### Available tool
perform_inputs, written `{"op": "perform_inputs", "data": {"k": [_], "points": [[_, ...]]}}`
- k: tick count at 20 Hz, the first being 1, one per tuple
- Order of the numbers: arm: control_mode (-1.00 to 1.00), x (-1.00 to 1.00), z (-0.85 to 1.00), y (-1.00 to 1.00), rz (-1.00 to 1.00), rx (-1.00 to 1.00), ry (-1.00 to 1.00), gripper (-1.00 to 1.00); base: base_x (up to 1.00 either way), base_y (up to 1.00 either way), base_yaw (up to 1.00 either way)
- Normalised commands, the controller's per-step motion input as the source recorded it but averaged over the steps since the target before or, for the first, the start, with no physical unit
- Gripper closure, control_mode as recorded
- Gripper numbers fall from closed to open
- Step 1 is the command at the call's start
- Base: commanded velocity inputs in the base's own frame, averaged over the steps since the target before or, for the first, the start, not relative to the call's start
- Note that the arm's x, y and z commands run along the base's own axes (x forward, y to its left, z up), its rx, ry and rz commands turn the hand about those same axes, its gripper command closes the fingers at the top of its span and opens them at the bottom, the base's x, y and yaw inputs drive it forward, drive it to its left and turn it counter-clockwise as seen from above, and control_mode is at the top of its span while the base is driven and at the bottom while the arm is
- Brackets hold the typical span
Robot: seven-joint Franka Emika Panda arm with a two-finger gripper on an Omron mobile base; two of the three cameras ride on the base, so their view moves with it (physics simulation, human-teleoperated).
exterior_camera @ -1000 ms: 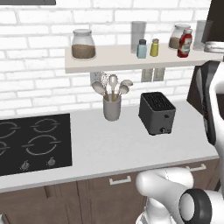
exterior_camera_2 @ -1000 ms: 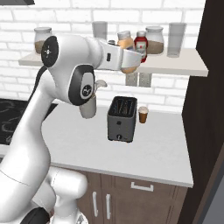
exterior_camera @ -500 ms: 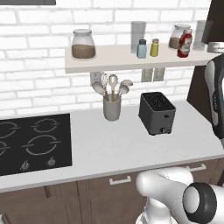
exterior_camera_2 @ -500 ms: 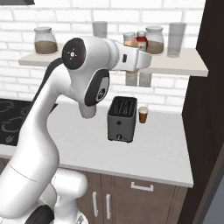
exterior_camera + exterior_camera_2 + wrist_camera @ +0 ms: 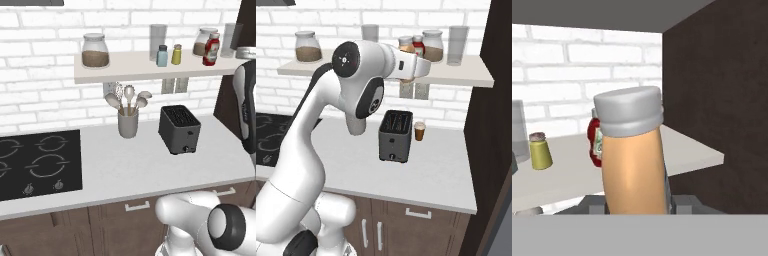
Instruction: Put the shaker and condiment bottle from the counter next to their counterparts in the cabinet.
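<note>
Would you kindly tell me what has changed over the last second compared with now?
The arm has swung a little further right along the shelf, carrying the condiment bottle in its shut claw towards the red bottle. The blue-grey shaker, yellow-green shaker and toaster stayed put.

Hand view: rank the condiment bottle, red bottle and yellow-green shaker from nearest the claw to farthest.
1. Condiment bottle, held in the claw.
2. Red bottle, just behind it on the shelf.
3. Yellow-green shaker, farther along the shelf to the left.
</note>
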Motion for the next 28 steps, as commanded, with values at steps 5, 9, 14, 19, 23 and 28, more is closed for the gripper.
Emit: {"op": "perform_inputs", "data": {"k": [5,9,14,19,23,28], "points": [[-1.00,0.38,-0.10,0.10,0.01,0.00,0.00,1.00,0.00,0.00,0.00],[-1.00,0.41,-0.28,0.01,0.06,0.01,0.00,1.00,0.00,0.00,0.00],[-1.00,0.35,-0.19,-0.01,0.06,0.05,0.00,1.00,0.00,0.00,0.00],[-1.00,0.16,0.00,0.00,0.00,0.05,0.00,1.00,0.00,0.00,0.00],[-1.00,0.17,0.00,0.00,0.00,0.01,0.00,1.00,0.00,0.00,0.00],[-1.00,0.34,0.00,-0.15,0.00,0.00,0.00,1.00,0.00,0.00,0.00]]}}
